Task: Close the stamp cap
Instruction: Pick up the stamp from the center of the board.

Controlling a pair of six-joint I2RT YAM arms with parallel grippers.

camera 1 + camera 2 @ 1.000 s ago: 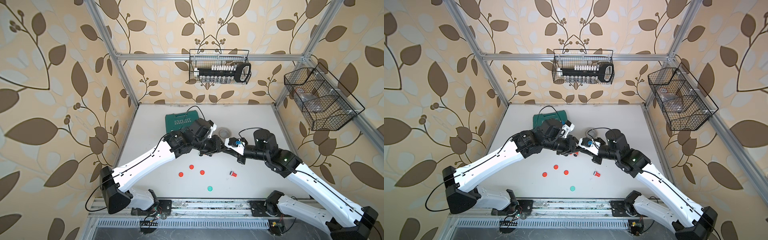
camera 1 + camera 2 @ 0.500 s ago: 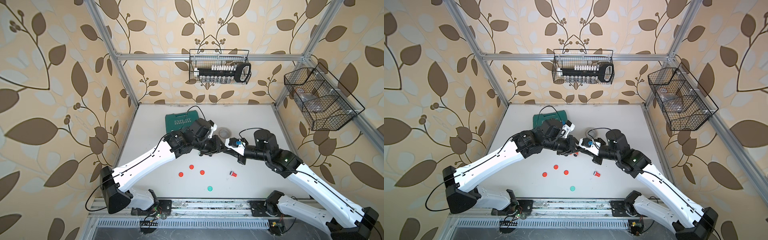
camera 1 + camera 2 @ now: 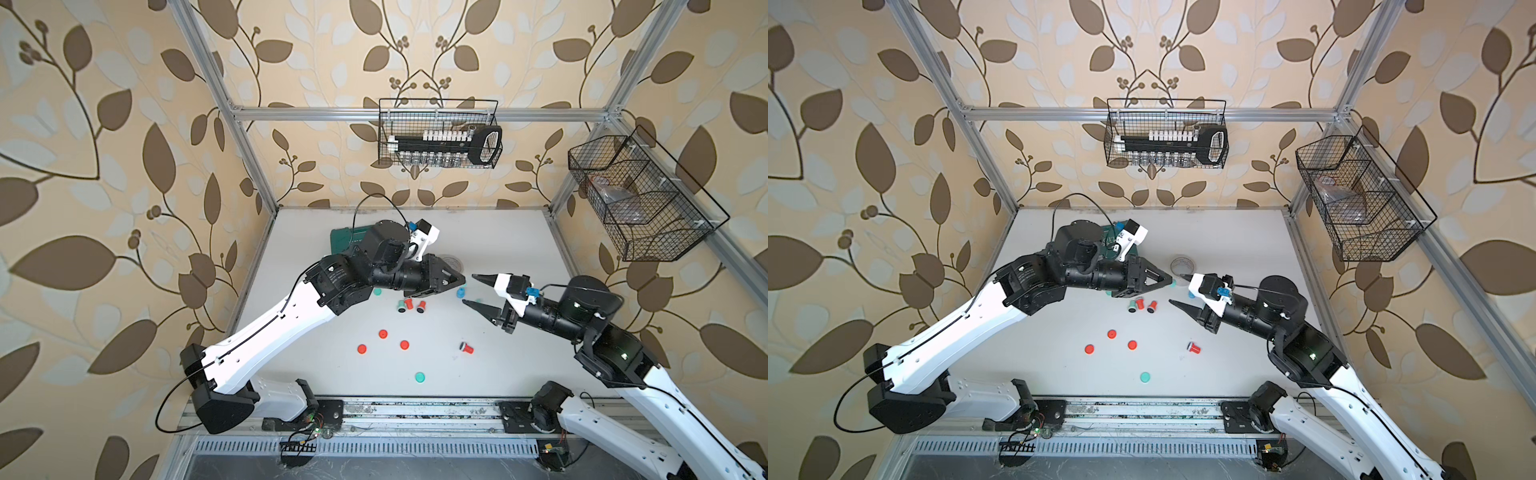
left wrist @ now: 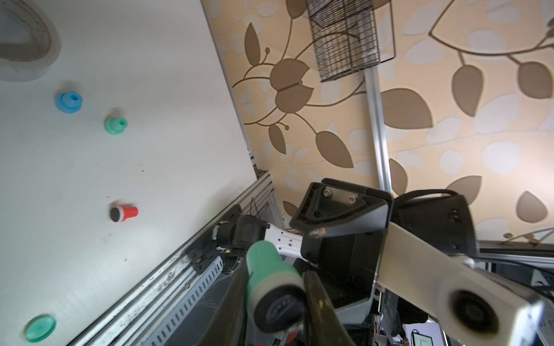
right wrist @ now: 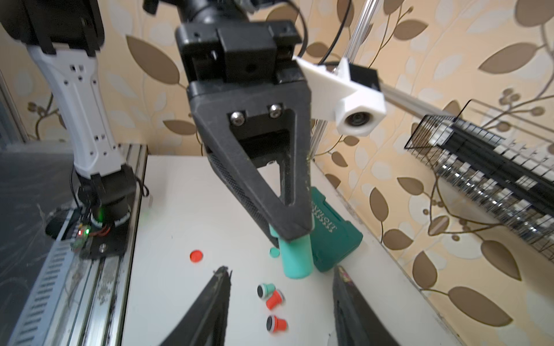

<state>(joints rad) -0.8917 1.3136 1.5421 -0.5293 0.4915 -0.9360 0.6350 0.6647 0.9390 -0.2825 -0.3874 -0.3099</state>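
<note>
Stamp (image 4: 263,269), left wrist: green, pinched narrowly in the left tool (image 4: 274,284), dark face bare.
Right wrist: it juts past that tool's tips toward the right tool (image 5: 281,271), which is wide and empty; likely offered for capping.
Top views: left tool above the counter (image 3: 519,374) middle, pointing to 3 o'clock at the right tool.
Cap (image 3: 419,377): matching green disc, loose at 6 o'clock of both.

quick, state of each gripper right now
Left gripper: shut on the green stamp.
Right gripper: open, holding nothing.
</note>
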